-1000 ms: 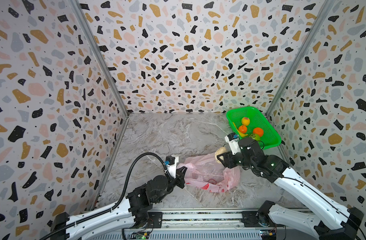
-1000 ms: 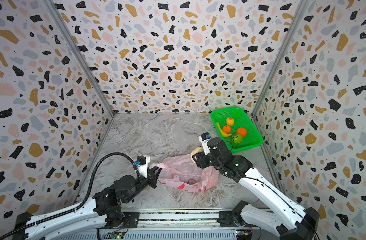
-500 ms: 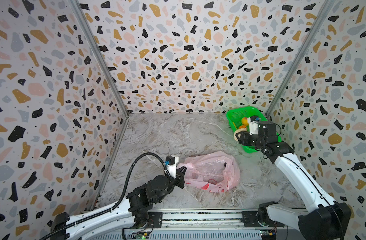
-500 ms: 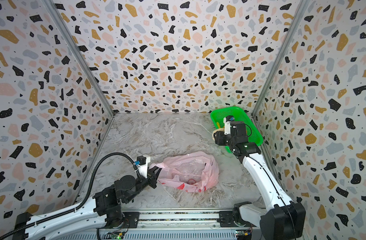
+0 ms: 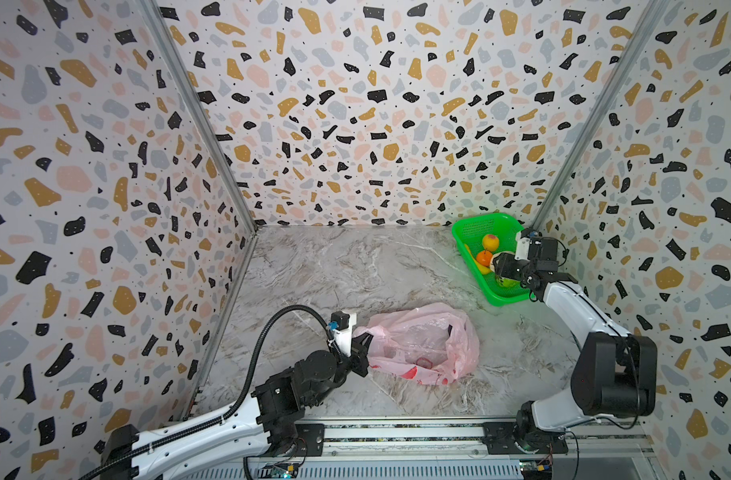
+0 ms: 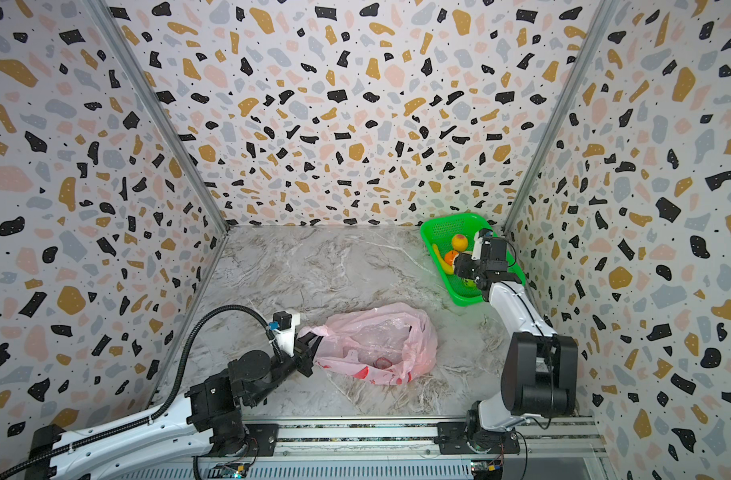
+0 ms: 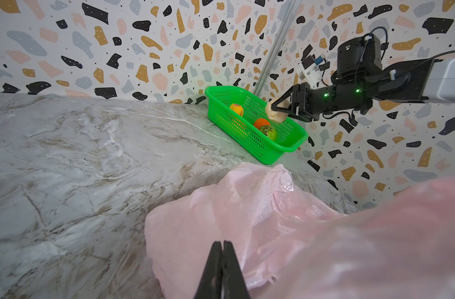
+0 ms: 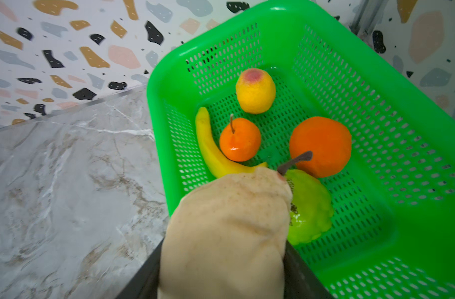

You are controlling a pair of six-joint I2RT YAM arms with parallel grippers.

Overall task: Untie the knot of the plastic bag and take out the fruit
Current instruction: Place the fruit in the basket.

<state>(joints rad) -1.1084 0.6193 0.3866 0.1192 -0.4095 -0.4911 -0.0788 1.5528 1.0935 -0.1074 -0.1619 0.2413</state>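
The pink plastic bag (image 5: 422, 345) (image 6: 376, 345) lies crumpled near the front of the marble floor. My left gripper (image 5: 363, 347) (image 7: 222, 243) is shut on its near-left edge, which it holds slightly raised. I see no knot on the bag. My right gripper (image 5: 501, 262) (image 8: 222, 259) is shut on a cream bumpy fruit (image 8: 226, 227) (image 7: 277, 112), just above the near end of the green basket (image 5: 476, 226) (image 8: 376, 77). In the basket lie a peach (image 8: 255, 90), a small orange (image 8: 239, 139), a larger orange (image 8: 320, 146), a banana (image 8: 211, 150) and a green fruit (image 8: 309, 207).
The basket stands in the back right corner against the speckled walls. Speckled walls close the left, back and right sides. The arms' rail (image 5: 397, 432) runs along the front edge.
My right arm has swung from the bag's right end back to the basket, carrying the cream fruit. The left gripper and the bag have stayed put.
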